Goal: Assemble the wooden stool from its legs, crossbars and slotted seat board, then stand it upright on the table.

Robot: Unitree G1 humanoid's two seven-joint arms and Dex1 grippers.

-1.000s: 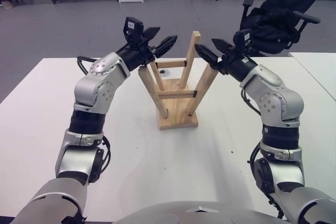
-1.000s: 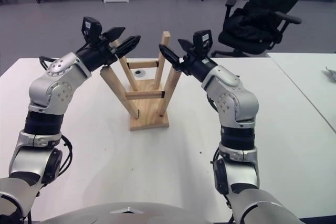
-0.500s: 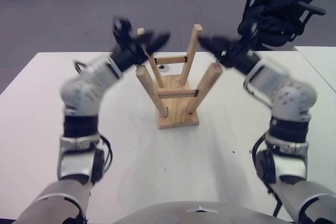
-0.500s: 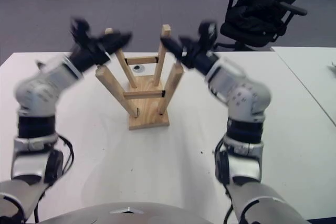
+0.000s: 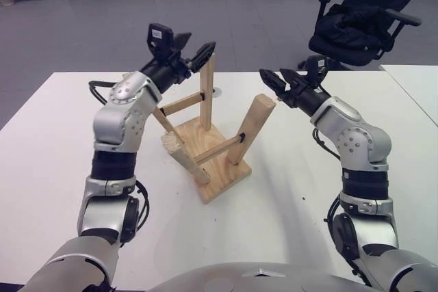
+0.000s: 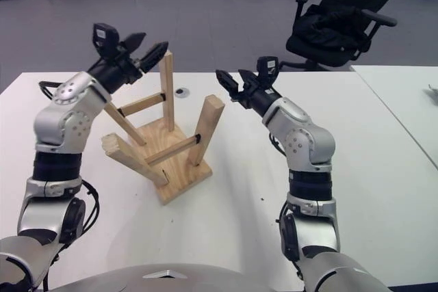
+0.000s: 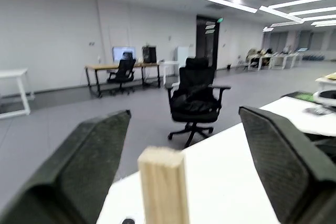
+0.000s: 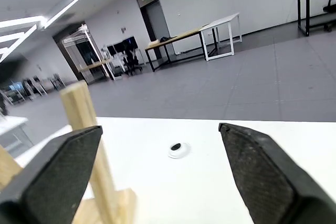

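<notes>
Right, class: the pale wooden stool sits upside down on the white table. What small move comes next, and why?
Probably close the left gripper on the upright wooden leg: its jaws stand open either side of the leg's tip, and the pale wooden stool rests seat-down, so turning it needs a grip.

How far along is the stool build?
Done: legs and crossbars sit joined to the seat board, which lies on the table, legs up. In hand: the left gripper, fingers open, brackets one leg tip; the right gripper hangs open near another. Left: turning the stool upright.
</notes>
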